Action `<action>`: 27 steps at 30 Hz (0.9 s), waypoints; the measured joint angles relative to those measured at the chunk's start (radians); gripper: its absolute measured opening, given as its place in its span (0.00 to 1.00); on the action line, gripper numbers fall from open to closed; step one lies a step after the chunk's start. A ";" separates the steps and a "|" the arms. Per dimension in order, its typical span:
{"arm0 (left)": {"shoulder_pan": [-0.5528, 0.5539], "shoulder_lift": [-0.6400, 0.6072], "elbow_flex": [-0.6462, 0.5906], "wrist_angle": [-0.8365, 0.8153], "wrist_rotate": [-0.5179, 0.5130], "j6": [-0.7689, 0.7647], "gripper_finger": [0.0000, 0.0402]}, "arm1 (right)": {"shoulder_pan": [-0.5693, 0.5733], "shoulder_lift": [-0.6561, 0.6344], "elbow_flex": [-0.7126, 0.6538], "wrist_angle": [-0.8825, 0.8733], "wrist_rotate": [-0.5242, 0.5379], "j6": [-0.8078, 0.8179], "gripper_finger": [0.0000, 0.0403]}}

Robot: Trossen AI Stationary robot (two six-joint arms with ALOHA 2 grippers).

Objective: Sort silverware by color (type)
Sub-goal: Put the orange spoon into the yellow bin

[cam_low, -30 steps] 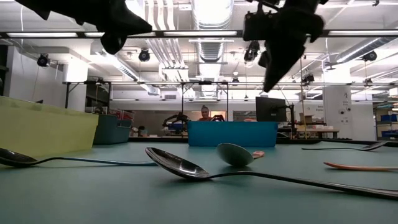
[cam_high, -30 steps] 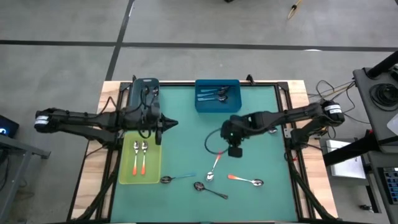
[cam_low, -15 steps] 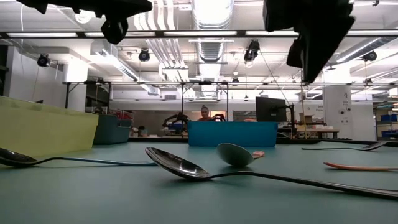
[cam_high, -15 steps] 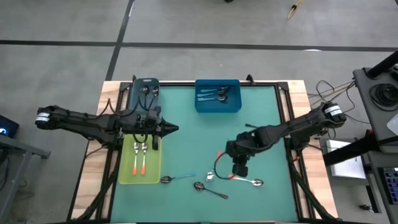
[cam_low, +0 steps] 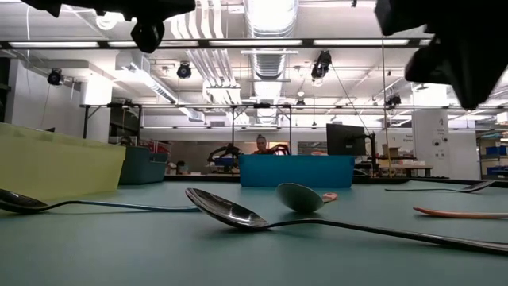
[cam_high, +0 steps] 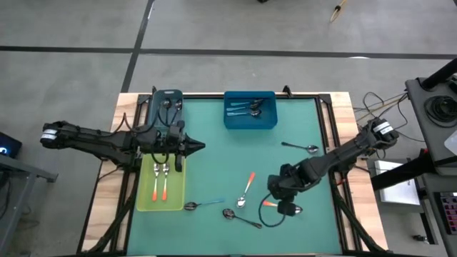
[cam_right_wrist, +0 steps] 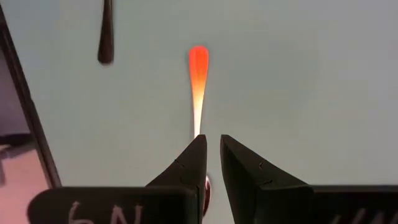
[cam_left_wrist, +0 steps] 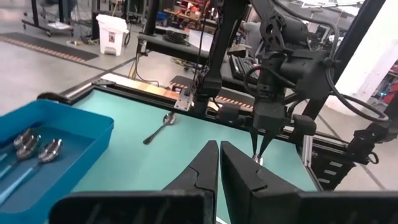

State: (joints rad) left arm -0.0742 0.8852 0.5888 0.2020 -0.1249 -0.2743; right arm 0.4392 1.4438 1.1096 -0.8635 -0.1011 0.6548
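Loose silverware lies flat on the green mat: an orange-handled spoon [cam_high: 246,189], a blue-handled spoon [cam_high: 202,205], a dark spoon [cam_high: 241,218], another dark spoon [cam_high: 300,147], and a second orange-handled spoon [cam_high: 270,203]. My right gripper [cam_high: 287,205] hangs above this last spoon, pointing steeply down. Its fingers [cam_right_wrist: 210,152] are open by a narrow gap over the silver neck. In the low view it stays well clear of the table [cam_low: 456,56]. My left gripper [cam_high: 194,148] is level and shut [cam_left_wrist: 219,163], beside the yellow-green tray.
A yellow-green tray [cam_high: 146,200] at the near left holds two orange-handled spoons. A blue bin [cam_high: 250,123] at the far middle holds several spoons. A dark teal bin [cam_high: 166,96] stands at the far left. Black rails frame the mat's left and right sides.
My right gripper has swung from above the mat's middle toward the near edge and the right. It turned about its own axis on the way and now hangs over the near orange-handled spoon. The dark spoon at the right, hidden by the arm before, now shows.
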 joint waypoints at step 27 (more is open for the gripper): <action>-0.004 0.130 0.000 0.102 -0.056 0.008 0.00 | 0.198 0.017 -0.112 0.098 0.165 0.157 0.19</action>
State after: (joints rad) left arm -0.0780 1.0148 0.5888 0.3039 -0.1809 -0.2660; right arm 0.6374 1.4609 0.9977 -0.7659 0.0637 0.8120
